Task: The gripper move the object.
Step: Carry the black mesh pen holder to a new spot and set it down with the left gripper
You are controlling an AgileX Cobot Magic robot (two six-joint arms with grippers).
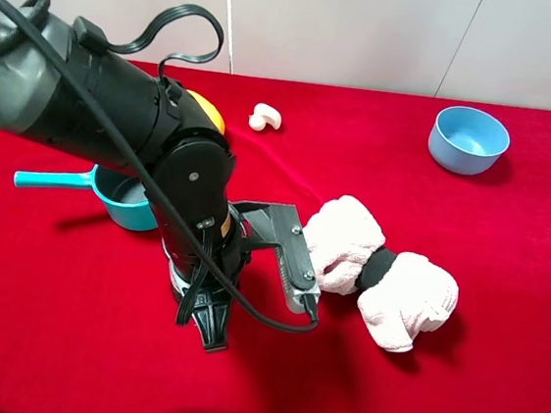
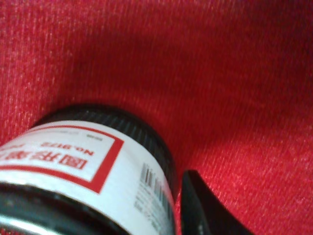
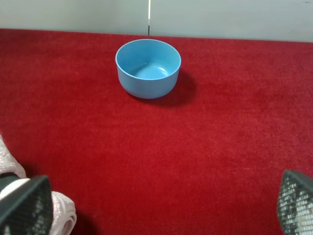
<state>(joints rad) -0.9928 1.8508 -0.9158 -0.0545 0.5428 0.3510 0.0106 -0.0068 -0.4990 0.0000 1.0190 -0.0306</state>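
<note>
The pen cup (image 2: 98,166) is at the lower left of the left wrist view: black wire mesh with a white-and-red label, on the red cloth. In the exterior view it is almost wholly hidden under my left arm; only a pale sliver (image 1: 181,274) shows. My left gripper (image 1: 206,323) points down at the table around it. One black finger (image 2: 208,213) shows tight against the cup's side; the other finger is hidden. My right gripper (image 3: 159,215) is open and empty, high over the red cloth. It is out of the exterior view.
A teal saucepan (image 1: 123,202) stands just behind the left arm. A pink rolled towel with a black band (image 1: 377,271) lies to its right. A light blue bowl (image 1: 468,138) (image 3: 148,68) is at the back right. A small white object (image 1: 266,117) is at the back.
</note>
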